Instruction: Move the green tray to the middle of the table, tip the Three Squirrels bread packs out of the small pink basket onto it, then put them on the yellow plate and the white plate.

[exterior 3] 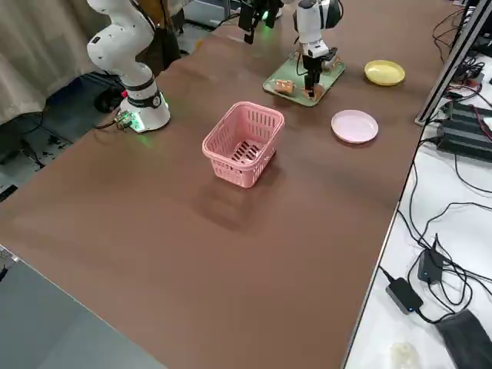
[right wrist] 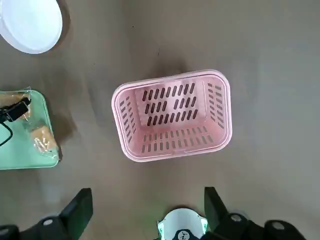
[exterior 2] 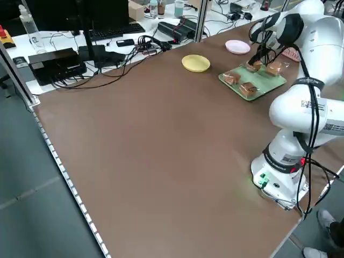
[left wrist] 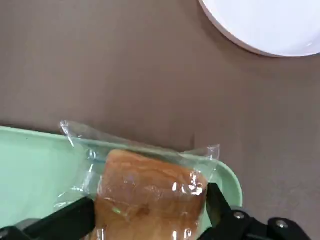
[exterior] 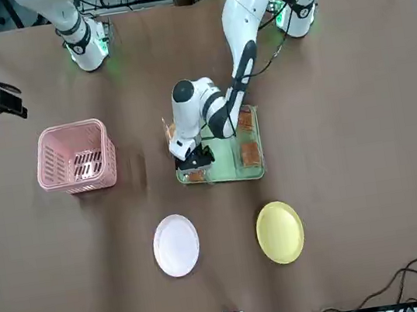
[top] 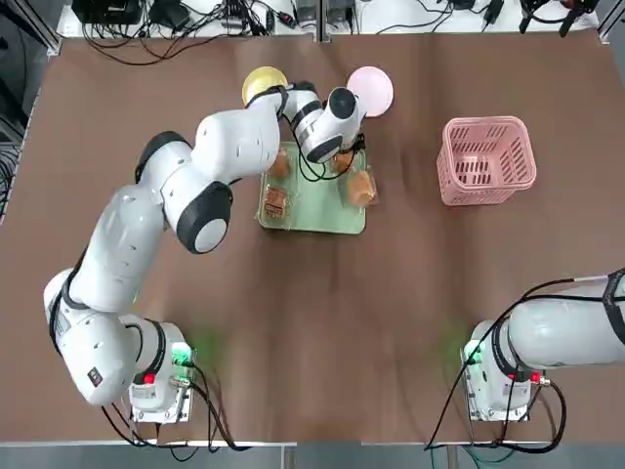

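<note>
The green tray is seen lying near the middle of the brown desk, and the Three Squirrels bread packs are scattered on it; four can be made out in the left side view. The left gripper is lowered over the tray's far corner on the white-plate side, pointing down. In the left wrist view its fingers are spread wide on either side of one bread pack, which rests on the tray close to a rounded corner; whether the pads touch the wrapper cannot be told, and the pack is not pinched.

The yellow plate and the white plate are placed beyond the tray, on the side away from the arm bases, a little apart from each other, and both are seen bare. The yellow plate is on the robot's left and the white plate is on its right, the latter being near the tray corner where the left gripper hangs.

The small pink basket is set upright on the desk to the robot's right of the tray, well apart from it, and nothing is seen inside it in the right wrist view. The right gripper is held high above the desk near its own base, looking down on the basket, with its fingers spread and nothing between them. Cables and electronics are laid on the white surface past the desk's far edge.
</note>
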Controlling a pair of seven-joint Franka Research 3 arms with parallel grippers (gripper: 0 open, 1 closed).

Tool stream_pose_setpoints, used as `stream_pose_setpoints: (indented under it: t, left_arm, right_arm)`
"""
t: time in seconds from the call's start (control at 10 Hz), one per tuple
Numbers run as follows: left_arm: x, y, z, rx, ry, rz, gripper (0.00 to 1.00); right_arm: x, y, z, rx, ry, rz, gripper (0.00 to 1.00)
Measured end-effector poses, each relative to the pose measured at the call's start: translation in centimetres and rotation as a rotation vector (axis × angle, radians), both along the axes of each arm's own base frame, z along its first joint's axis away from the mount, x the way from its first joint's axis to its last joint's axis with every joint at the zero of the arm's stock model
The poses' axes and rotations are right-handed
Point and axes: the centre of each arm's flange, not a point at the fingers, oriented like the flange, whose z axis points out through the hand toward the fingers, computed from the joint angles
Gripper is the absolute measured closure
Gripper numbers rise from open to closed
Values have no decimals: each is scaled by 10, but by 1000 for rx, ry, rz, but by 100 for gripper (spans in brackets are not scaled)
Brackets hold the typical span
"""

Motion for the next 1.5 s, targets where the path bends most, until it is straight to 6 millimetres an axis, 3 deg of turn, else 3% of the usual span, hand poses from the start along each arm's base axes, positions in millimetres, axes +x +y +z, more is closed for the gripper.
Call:
stream_pose_setpoints:
  t: [0.6, 1.5]
  left_arm:
    - [0, 0, 0, -6, -1, 5, 0]
    - [0, -15, 20, -116, -13, 114, 0]
  right_arm:
    - [0, 0, 0, 0, 1, -1, 1]
    - [0, 0, 0, 0, 0, 0, 1]
